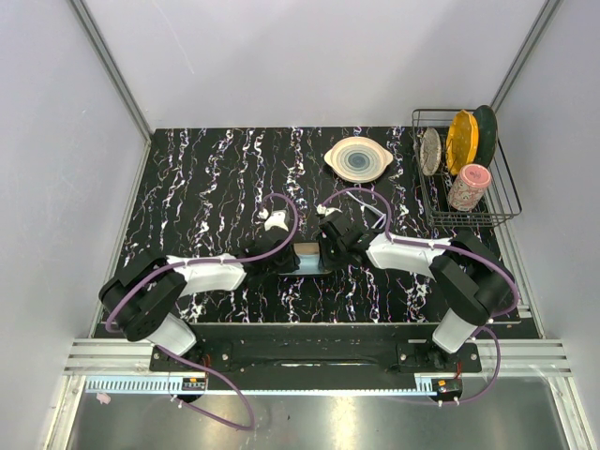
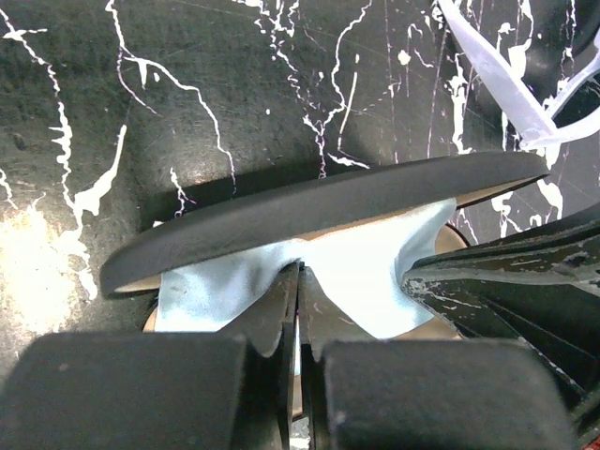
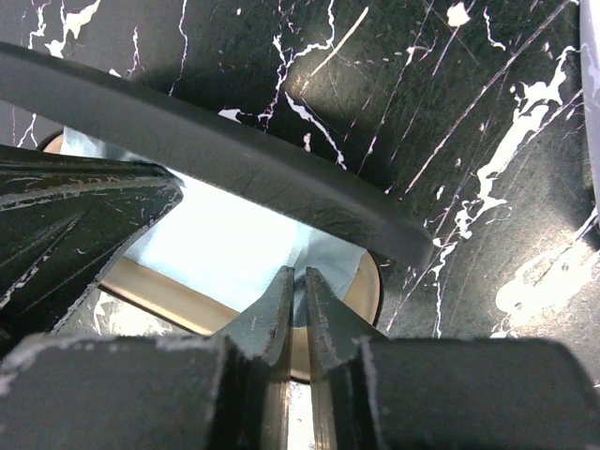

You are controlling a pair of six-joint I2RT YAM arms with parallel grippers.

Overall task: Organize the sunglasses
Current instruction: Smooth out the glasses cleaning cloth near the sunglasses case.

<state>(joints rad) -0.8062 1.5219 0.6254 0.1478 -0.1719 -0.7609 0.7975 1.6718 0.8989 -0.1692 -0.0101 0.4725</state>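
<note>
The sunglasses [image 1: 275,221], with a thin whitish frame, lie on the black marbled table just behind the case; their arms show at the top right of the left wrist view [image 2: 525,89]. The black case [image 1: 309,259] lies between both grippers, its lid [image 2: 328,202] partly lowered over the tan lining [image 3: 169,298]. The light blue cloth [image 2: 366,272] lies inside the case. My left gripper [image 2: 300,286] is shut on the cloth's near edge. My right gripper [image 3: 298,281] is closing on the cloth's other end [image 3: 225,248], inside the case's rounded end.
A round ceramic plate [image 1: 357,158] sits at the back centre. A wire dish rack [image 1: 506,202] at the back right holds plates and a pink cup [image 1: 468,187]. Purple cables [image 1: 361,194] loop above both arms.
</note>
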